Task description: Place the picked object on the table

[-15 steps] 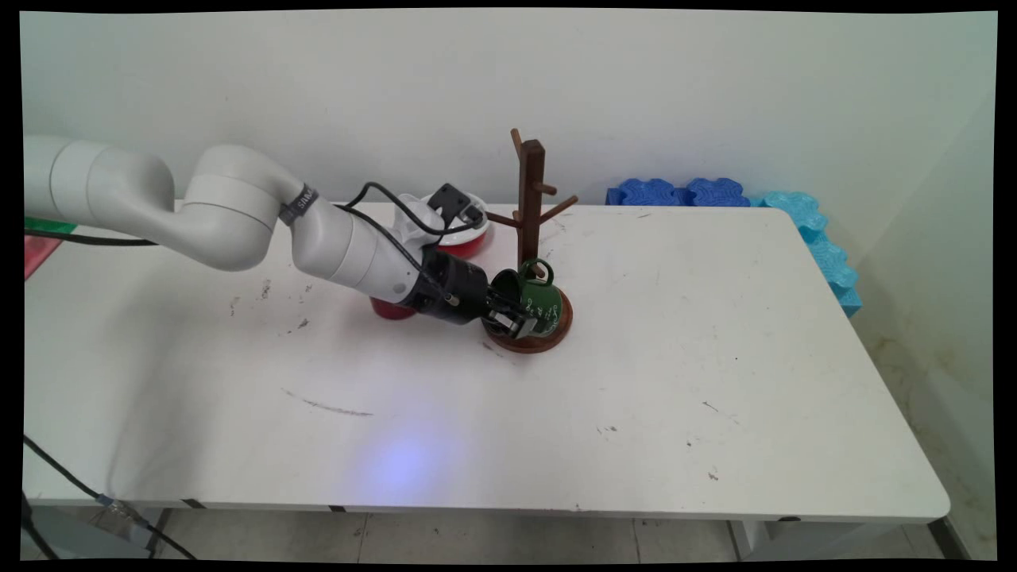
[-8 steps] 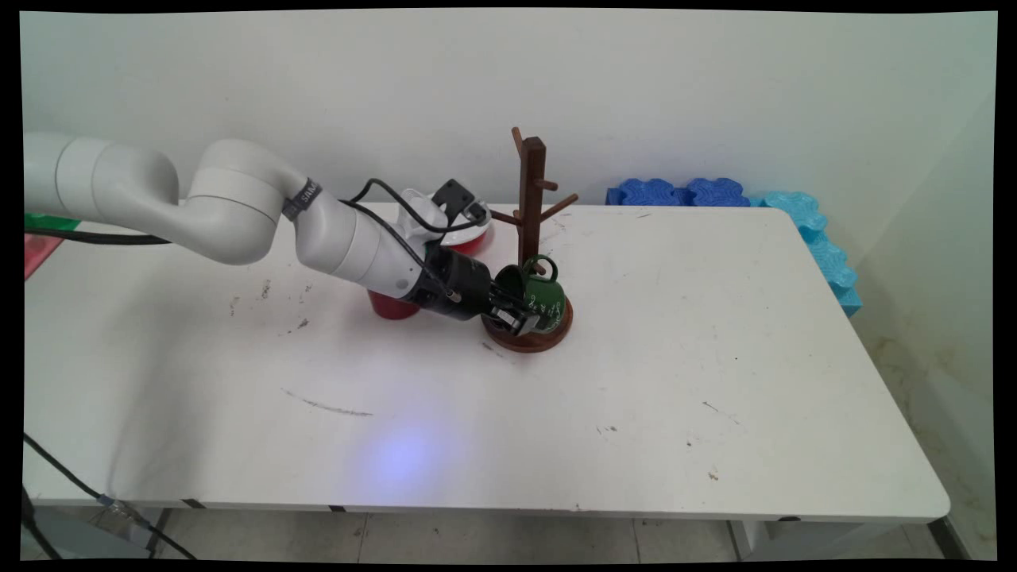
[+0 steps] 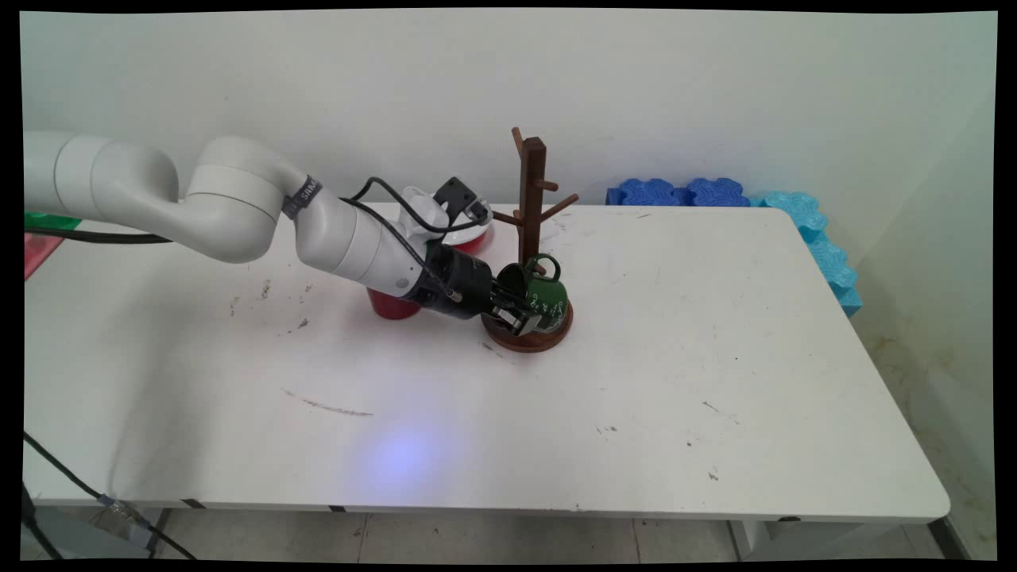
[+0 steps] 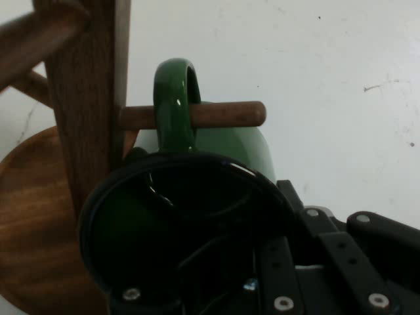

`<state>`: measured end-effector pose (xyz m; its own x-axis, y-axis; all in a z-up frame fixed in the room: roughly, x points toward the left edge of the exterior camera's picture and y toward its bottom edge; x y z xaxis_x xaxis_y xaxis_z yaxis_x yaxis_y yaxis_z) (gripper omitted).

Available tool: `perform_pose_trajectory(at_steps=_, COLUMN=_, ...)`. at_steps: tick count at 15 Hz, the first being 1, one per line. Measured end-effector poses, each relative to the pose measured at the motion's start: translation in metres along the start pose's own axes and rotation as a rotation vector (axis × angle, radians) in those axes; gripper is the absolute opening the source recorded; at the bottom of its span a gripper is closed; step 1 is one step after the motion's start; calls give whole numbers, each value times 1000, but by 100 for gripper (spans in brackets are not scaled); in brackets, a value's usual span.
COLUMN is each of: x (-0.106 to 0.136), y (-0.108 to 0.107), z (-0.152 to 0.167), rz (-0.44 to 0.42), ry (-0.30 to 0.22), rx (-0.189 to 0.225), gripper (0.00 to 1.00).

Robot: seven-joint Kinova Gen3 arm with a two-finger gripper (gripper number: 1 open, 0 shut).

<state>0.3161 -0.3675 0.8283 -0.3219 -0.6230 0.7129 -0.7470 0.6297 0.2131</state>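
A dark green mug [image 3: 547,295] lies tilted against the wooden mug tree [image 3: 531,199], just above the tree's round base [image 3: 556,335]. My gripper [image 3: 518,316] is shut on the mug's rim, coming in from the left. In the hand view the gripper [image 4: 279,266] has one finger inside the mug [image 4: 230,147] and the other outside its wall. The mug's handle [image 4: 174,98] is threaded over a low peg [image 4: 230,115] that sticks out of the post [image 4: 88,98]. The peg's tip shows beyond the handle.
A red cup [image 3: 392,307] stands behind my wrist on the table [image 3: 715,357]. A red-and-white bowl [image 3: 469,236] sits at the back near the tree. Blue foam pieces [image 3: 683,192] and cyan foam pieces [image 3: 822,246] line the far right edge.
My gripper has carried the green mug slightly up and to the right, away from the post. The rest of the table is unchanged.
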Motion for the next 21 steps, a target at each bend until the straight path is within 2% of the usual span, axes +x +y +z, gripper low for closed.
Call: perform_pose_trajectory(at_steps=21, x=3, y=31, z=-5, rz=27, ry=-6, rx=-39, gripper=0)
